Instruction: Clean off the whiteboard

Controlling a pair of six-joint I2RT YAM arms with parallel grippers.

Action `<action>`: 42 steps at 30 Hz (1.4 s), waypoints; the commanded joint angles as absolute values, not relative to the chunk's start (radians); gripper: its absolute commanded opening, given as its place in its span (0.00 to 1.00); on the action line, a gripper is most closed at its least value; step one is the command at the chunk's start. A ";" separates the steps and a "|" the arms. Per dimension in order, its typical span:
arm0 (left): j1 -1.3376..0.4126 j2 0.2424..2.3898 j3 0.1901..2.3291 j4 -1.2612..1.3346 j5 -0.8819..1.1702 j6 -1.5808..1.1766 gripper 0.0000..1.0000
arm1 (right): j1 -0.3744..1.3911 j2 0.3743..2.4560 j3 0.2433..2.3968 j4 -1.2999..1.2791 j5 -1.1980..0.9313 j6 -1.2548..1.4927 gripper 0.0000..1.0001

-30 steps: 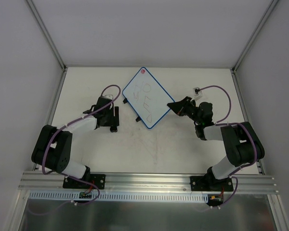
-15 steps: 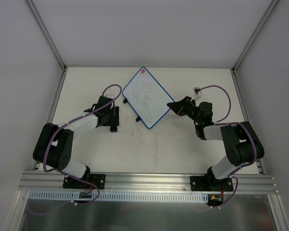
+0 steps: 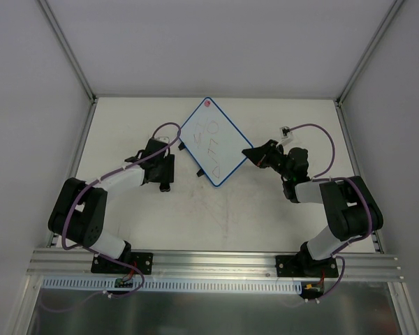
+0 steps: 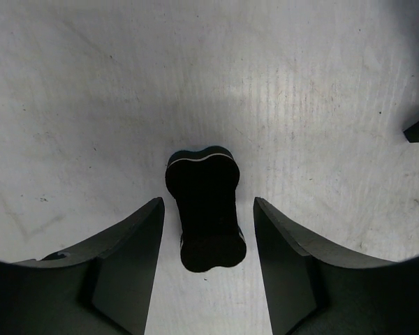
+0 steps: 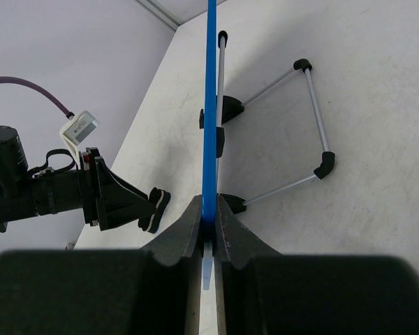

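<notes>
Top external shows you the whiteboard [image 3: 213, 142] toward 12 o'clock on the table [image 3: 265, 209], its marks unwiped. Your right gripper [image 5: 208, 211] pinches its 4 o'clock edge, likely to steady it. Your left gripper [image 4: 208, 204], at 9 o'clock, straddles the eraser [image 4: 204, 216], jaws spread, not touching.

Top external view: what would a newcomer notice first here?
The whiteboard, blue-framed and scribbled on, sits diamond-wise at the back centre of the table, with its right-hand corner pinched in the right gripper. To its left, the left gripper straddles a black bone-shaped eraser lying on the table, jaws open on either side of it.
</notes>
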State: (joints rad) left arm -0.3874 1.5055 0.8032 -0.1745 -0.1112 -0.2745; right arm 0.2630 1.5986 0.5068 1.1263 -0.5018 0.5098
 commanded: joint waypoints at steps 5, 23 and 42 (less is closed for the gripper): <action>-0.400 1.545 0.856 -0.213 -0.137 -0.262 0.52 | 0.256 1.614 0.543 1.183 -0.517 0.477 0.00; -0.411 1.591 0.887 -0.248 -0.149 -0.272 0.32 | 0.255 1.615 0.545 1.183 -0.520 0.483 0.00; -0.410 1.401 0.934 -0.230 -0.055 -0.337 0.16 | 0.253 1.615 0.549 1.183 -0.529 0.488 0.00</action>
State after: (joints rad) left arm -0.4007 1.4441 0.8970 -0.2302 -0.0921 -0.3027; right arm 0.2569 1.6077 0.5163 1.1271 -0.5137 0.5205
